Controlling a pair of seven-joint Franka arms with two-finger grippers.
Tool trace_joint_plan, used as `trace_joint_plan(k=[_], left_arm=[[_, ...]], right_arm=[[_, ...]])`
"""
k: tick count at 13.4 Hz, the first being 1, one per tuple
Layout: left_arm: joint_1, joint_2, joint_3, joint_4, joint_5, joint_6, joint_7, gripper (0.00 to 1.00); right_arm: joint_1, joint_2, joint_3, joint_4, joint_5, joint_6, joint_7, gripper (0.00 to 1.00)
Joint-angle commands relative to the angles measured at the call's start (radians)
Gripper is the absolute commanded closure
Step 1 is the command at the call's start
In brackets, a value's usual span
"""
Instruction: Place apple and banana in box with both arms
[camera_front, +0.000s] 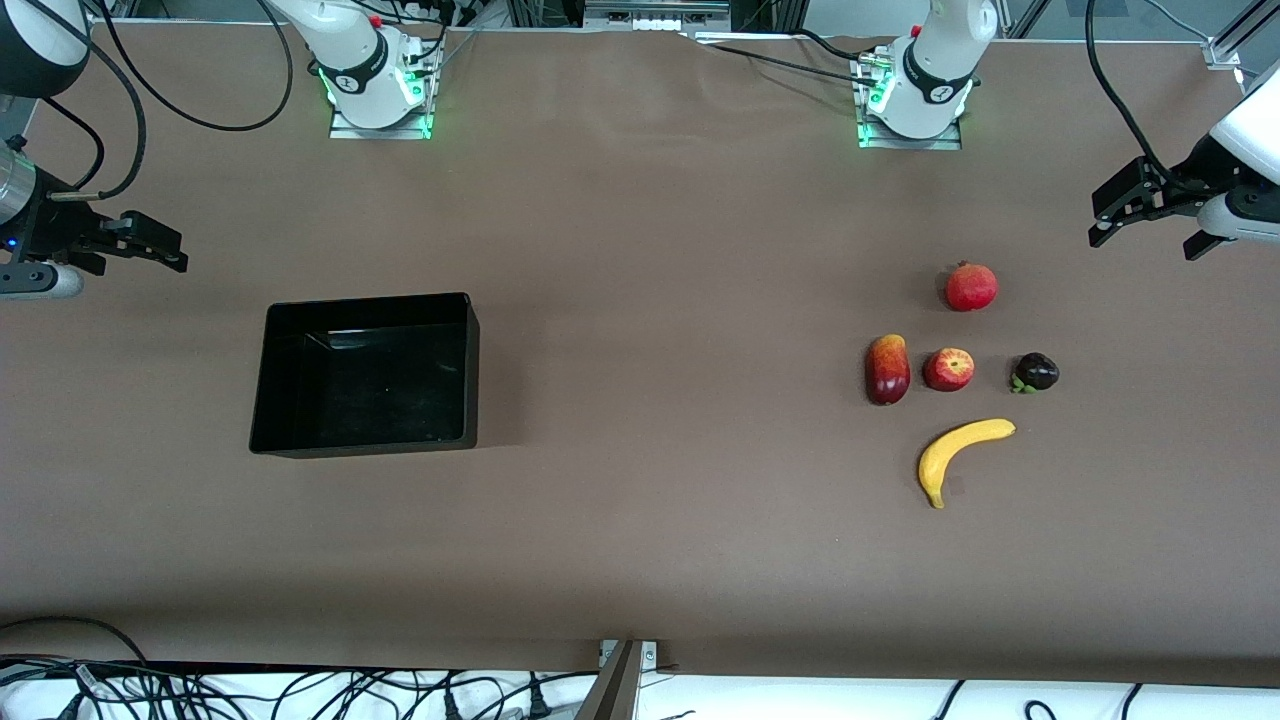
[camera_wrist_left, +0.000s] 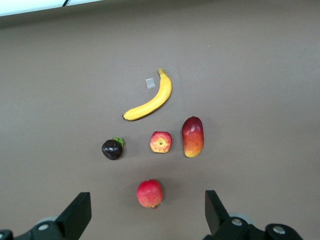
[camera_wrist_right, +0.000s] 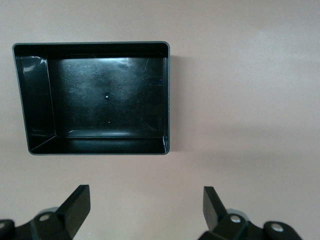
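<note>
box (camera_front: 262, 380) x1 | banana (camera_front: 960, 452) x1 | apple (camera_front: 948, 369) x1 | other fruit x3 | grippers x2

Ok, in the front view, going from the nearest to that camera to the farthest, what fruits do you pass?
Banana → then the apple, mango-like fruit and dark purple fruit level with each other → pomegranate.

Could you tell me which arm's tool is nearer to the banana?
Left. The left tool hangs open at the fruit end; the right tool hangs open past the box.
</note>
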Motion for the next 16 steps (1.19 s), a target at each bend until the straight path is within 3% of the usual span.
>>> trace_joint_plan(k=[1,8,16], left_arm=[[0.0,0.017,0.002,0.036,-0.008,-0.022,-0.002,0.0],[0.0,0.017,0.002,0.036,-0.008,-0.022,-0.002,0.0],[0.0,0.017,0.004,0.036,-0.008,-0.024,-0.002,0.0]], right_arm=[[0.007,0.028,-0.001,0.01,-0.007,-0.039,-0.002,0.0],[-0.021,0.161,-0.018,0.004,-0.018,-0.024,-0.001,0.0],[-0.026,0.313,-0.029,-0.257,-0.01,0.494,-0.013,0.03]])
